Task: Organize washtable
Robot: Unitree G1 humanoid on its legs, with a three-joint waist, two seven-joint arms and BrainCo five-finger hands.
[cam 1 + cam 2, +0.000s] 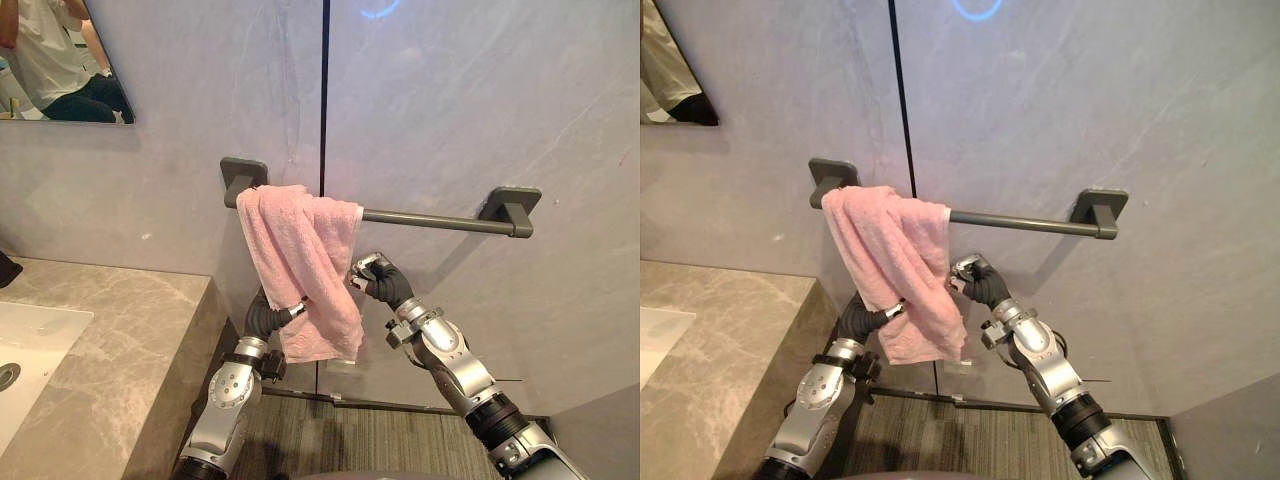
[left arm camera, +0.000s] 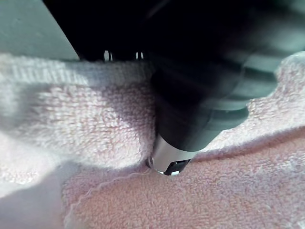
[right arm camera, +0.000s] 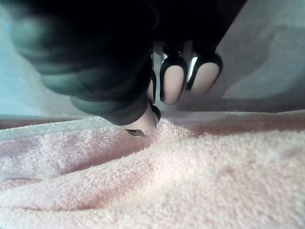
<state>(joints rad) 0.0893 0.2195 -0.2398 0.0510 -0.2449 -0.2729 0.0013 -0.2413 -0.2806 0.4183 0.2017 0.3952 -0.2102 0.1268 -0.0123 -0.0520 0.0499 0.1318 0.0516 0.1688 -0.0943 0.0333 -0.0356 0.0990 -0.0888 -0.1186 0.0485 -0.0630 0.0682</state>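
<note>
- Spreading the towel right along the bar: my right hand has its fingers beside the right edge, so I should grip it and pull level.
- Left hand is behind it; I cannot tell its grip.

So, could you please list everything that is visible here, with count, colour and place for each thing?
towel: one, pink, draped over the left end of the towel bar
towel bar: one, dark grey, mounted on the grey wall
mirror: one, on the wall at the upper left
person: one, white top, reflected in the mirror
counter: one, beige marble, lower left
sink: one, white, set in the counter
floor: dark, striped, below the towel
left hand: one, dark cover, against the towel's lower part
right hand: one, silver and dark, at the towel's right edge
</note>
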